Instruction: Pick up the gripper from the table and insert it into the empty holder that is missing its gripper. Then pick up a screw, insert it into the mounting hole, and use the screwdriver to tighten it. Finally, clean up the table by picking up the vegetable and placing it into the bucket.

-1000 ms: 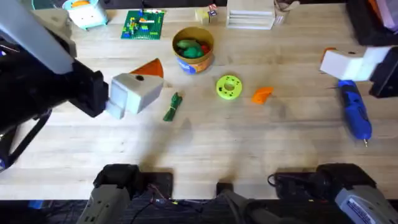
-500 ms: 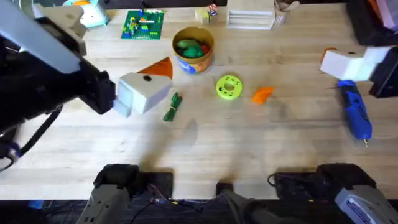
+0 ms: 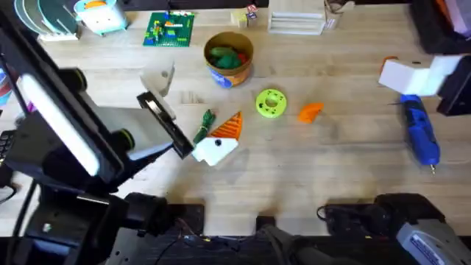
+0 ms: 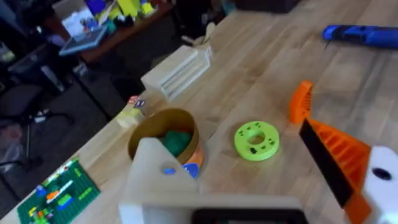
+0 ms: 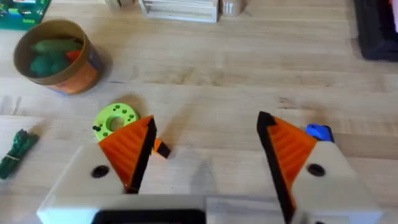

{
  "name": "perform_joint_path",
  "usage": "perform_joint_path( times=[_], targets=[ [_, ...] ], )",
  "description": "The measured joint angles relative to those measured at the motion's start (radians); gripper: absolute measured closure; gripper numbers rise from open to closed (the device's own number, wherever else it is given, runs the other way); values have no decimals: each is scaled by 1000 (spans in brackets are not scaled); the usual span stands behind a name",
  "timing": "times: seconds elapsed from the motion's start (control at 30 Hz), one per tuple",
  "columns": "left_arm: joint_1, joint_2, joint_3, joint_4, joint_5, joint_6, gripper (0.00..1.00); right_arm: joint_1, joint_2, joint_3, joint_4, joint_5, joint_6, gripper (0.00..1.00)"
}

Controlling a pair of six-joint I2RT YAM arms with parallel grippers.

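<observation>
The loose orange gripper [image 3: 310,111] [image 4: 301,101] [image 5: 161,149] lies on the table [image 3: 294,169] right of a lime-green disc [image 3: 271,103]. My left gripper [image 3: 190,103] [image 4: 239,168] hangs open above the table. One finger is the bare white holder [image 3: 158,79] [image 4: 158,180]; the other bears an orange pad [image 3: 232,125] [image 4: 339,162]. The dark green vegetable [image 3: 204,126] [image 5: 15,152] lies just beside that padded finger. My right gripper [image 3: 394,72] [image 5: 206,121] is open at the far right, over the blue screwdriver [image 3: 421,131] [image 4: 364,34]. The bucket [image 3: 229,57] [image 5: 56,56] stands at the back.
The bucket holds green and red toys. Along the back edge are a green brick plate [image 3: 170,29], a small white toy [image 3: 101,15], small cubes [image 3: 243,18] and a white rack [image 3: 296,18]. Bare wood lies between the disc and the arm bases.
My left arm swung right and toward the front, bringing its gripper from the left side to beside the vegetable, with its fingers now spread wide. The right arm has not moved.
</observation>
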Motion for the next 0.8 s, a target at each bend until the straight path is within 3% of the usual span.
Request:
perform_joint_path(
  times=[0.2, 0.37, 0.6, 0.8],
  targets=[
    [-14, -183, -237, 174, 21, -139, 8, 0, 0, 0, 0, 0, 0, 11],
    [-14, -280, -364, 285, 41, -212, 8, 0, 0, 0, 0, 0, 0, 10],
    [-26, -311, -392, 279, 67, -280, 8, 0, 0, 0, 0, 0, 0, 11],
    [-75, -310, -392, 206, 69, -407, 8, 0, 0, 0, 0, 0, 0, 11]
  ],
)
